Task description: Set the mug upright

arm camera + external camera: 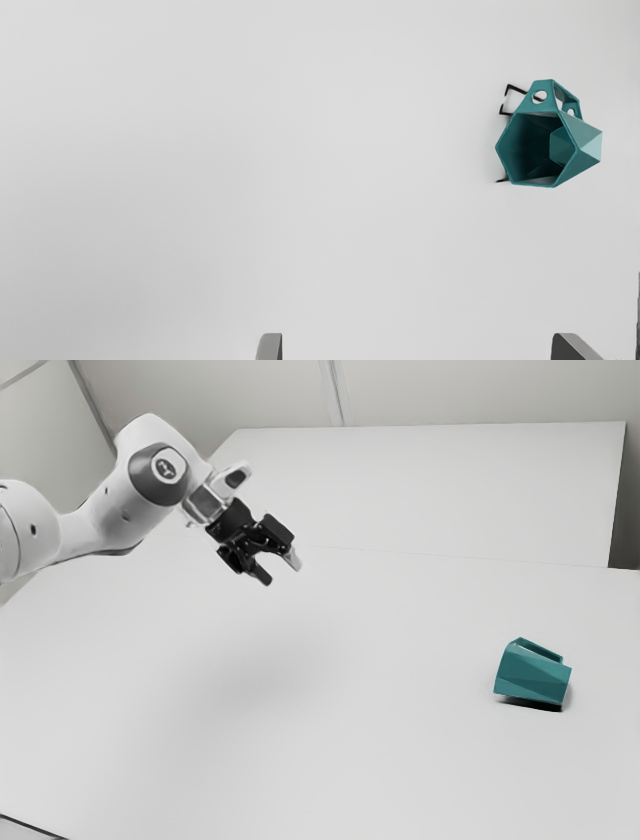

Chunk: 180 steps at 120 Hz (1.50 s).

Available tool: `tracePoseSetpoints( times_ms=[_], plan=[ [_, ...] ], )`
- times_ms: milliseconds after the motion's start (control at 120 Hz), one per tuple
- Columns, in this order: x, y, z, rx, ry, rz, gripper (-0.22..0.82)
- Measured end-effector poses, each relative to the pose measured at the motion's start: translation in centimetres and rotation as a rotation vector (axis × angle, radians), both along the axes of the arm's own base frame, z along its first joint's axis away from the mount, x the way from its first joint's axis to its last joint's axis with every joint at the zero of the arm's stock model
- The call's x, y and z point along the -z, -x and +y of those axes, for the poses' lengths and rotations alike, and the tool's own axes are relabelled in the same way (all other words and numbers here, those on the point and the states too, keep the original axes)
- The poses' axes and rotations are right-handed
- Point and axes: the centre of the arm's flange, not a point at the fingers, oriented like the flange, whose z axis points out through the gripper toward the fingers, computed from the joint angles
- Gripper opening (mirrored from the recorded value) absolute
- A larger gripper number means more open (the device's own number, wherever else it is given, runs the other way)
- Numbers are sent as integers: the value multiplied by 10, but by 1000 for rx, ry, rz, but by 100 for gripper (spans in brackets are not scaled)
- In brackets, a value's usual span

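A teal faceted mug lies on its side on the table, at the exterior view's right. My gripper hangs high above the table on the exterior view's left, well apart from the mug. In the wrist view the mug shows its hollow mouth and its handle with round holes. The two fingertips of my gripper stand wide apart there, with nothing between them.
The white table spreads under the arm and around the mug. Behind it, at the exterior view's top, is another pale flat surface, with walls beyond.
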Motion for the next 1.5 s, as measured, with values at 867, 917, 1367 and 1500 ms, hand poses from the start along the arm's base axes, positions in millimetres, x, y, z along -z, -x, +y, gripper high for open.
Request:
tracePoseSetpoints(
  times_ms=[867,917,1367,1500],
  plan=[
    [120,1,-131,205,310,-83,59],
    [122,2,-138,210,316,-80,59],
    [160,-3,-186,202,433,-72,59],
    [170,-2,-207,223,466,-87,59]
  ],
)
